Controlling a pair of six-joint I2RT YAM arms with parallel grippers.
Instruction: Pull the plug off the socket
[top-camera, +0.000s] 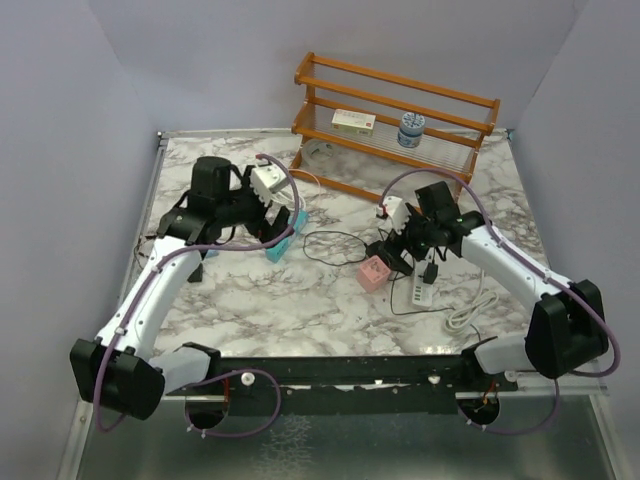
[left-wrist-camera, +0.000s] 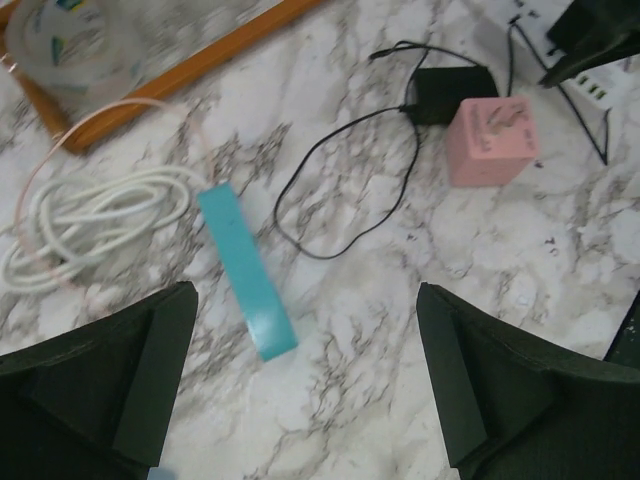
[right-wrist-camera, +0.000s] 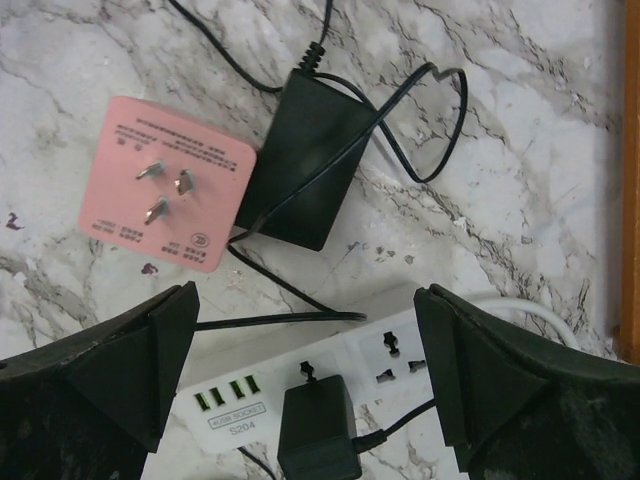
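In the right wrist view a white socket strip (right-wrist-camera: 390, 350) lies on the marble with a black plug (right-wrist-camera: 318, 430) seated in it. My right gripper (right-wrist-camera: 305, 300) hangs open just above the strip, one finger on each side, touching nothing. Beyond the strip lie a pink plug (right-wrist-camera: 165, 185), prongs up, and a loose black adapter (right-wrist-camera: 305, 170) with its thin cable. In the top view the right gripper (top-camera: 408, 252) is over that strip (top-camera: 420, 292). My left gripper (left-wrist-camera: 305, 300) is open and empty above bare marble, next to a teal socket strip (left-wrist-camera: 245, 270).
A wooden rack (top-camera: 400, 100) with a small box and a jar stands at the back. A coiled white cable (left-wrist-camera: 90, 225) lies by the teal strip's far end. Another white cable (top-camera: 470, 310) trails from the white strip toward the front right. Thin black cable loops (top-camera: 335, 245) across mid-table.
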